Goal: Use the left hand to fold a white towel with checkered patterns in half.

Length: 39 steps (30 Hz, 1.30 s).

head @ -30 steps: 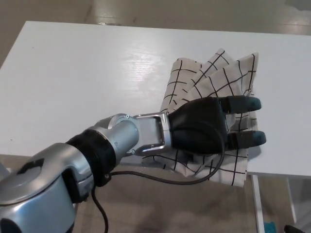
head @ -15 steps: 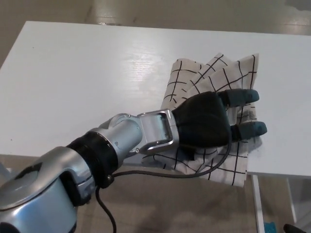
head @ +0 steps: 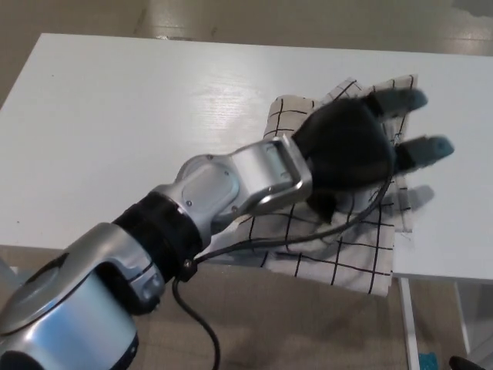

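Now the white towel with checkered patterns (head: 350, 250) lies at the near right part of the white table (head: 139, 131), close to its near edge. Its lower hem hangs a little over that edge. The cloth is rumpled rather than flat. Its long axis runs roughly from the near edge toward the far edge, leaning slightly to the right, and its upper corner (head: 400, 83) points toward the far right of the table. Black grid lines cross the fabric, and a fold or raised layer shows near the top left of the cloth.

The left hand (head: 354, 142) reaches in from the near left, over the upper half of the towel. Its two thick fingers (head: 400, 100) stretch out past the towel's right border toward the right edge of the table, spread apart from each other. Whether the thumb pinches cloth underneath cannot be told, since the palm hides it. A black cable (head: 308, 235) loops from the wrist across the towel's middle. The right hand does not show.
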Motion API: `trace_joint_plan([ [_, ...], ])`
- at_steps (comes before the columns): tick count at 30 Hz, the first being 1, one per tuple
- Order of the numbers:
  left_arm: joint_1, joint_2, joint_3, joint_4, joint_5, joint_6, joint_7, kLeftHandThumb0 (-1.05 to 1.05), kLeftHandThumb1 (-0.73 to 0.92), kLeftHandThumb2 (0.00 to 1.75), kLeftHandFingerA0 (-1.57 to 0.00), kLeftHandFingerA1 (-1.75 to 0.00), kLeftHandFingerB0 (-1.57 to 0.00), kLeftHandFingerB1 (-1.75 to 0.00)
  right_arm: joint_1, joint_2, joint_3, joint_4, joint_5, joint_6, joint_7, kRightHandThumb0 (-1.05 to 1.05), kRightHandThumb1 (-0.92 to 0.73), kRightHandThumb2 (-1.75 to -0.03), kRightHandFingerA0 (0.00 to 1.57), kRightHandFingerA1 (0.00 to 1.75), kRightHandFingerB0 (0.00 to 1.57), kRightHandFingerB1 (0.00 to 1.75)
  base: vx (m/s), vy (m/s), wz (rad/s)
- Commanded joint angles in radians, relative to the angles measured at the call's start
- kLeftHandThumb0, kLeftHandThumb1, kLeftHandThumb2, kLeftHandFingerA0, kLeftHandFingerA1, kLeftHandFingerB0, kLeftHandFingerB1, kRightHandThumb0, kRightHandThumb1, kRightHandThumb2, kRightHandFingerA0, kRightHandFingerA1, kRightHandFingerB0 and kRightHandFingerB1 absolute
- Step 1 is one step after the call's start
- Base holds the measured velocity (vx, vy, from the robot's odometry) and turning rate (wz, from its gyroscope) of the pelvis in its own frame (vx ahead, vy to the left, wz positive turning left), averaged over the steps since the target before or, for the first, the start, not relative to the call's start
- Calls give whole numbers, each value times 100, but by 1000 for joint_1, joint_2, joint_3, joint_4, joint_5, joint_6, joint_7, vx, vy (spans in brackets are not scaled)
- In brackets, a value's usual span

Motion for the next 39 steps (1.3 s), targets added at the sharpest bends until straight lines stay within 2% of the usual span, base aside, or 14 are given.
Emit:
trace_joint_plan([
  [1,-129,-70,188,-123,-265,150,-429,-104,46,78,0,-1,0,-15,14,-40,16,11,-47,23,3,-28,-68,-60,55,54,50,51,0,0,0],
  [11,-90,-77,192,-179,-225,166,-487,-105,46,78,0,-2,0,-19,4,-41,20,43,-52,-19,-2,-29,-68,-59,55,52,51,52,0,0,0],
  [12,-92,-85,192,-177,-222,172,-497,-102,46,79,0,-1,-5,-21,-3,-42,19,56,-50,-30,0,-29,-68,-59,55,52,51,52,0,0,0],
  [16,-102,-94,200,-173,-218,182,-519,-100,46,80,0,-1,-6,-21,-16,-45,22,62,-50,-36,-1,-29,-68,-59,55,52,51,52,0,0,0],
  [17,-107,-95,204,-175,-222,181,-527,-102,57,65,0,-7,0,-26,-25,-46,23,67,-45,-36,4,-29,-68,-59,55,53,51,52,0,0,0],
  [18,-109,-95,206,-177,-223,180,-530,-99,59,59,0,-4,0,-27,-28,-46,23,68,-44,-35,4,-29,-68,-59,55,53,51,52,0,0,0],
  [20,-109,-95,208,-179,-224,181,-535,-99,59,59,0,-4,0,-27,-31,-46,24,69,-44,-34,3,-29,-68,-59,55,53,51,52,0,0,0],
  [21,-111,-94,210,-177,-226,178,-535,-103,53,68,0,-6,0,-25,-37,-48,26,71,-48,-34,0,-30,-68,-59,55,52,52,52,0,0,0],
  [22,-113,-91,211,-173,-224,170,-529,-82,42,91,0,0,-1,-20,-50,-54,30,79,-63,-39,-9,-32,-67,-59,55,51,53,52,0,0,0],
  [30,-92,-101,159,-189,-190,151,-533,-81,43,90,-2,-2,-3,-24,-40,-57,39,93,-59,-60,-3,-32,-67,-59,55,51,52,53,0,0,0],
  [35,-63,-74,201,-281,-239,157,-579,-81,42,89,0,-1,-2,-25,-33,-54,48,95,-71,-75,-10,-31,-67,-59,55,51,53,53,0,0,0],
  [36,-43,-55,225,-324,-263,159,-594,-99,48,71,0,-9,-2,-25,-28,-58,47,87,-70,-66,-7,-32,-67,-59,55,51,54,52,0,0,0],
  [37,-4,-24,266,-405,-304,168,-624,-80,42,90,-1,-3,-1,-22,-20,-63,46,80,-67,-59,-2,-32,-68,-60,55,52,54,53,0,0,0],
  [39,56,27,331,-537,-370,175,-666,-80,42,89,-1,-6,-2,-25,-11,-61,44,76,-62,-58,-1,-31,-67,-60,55,52,53,53,0,0,0],
])
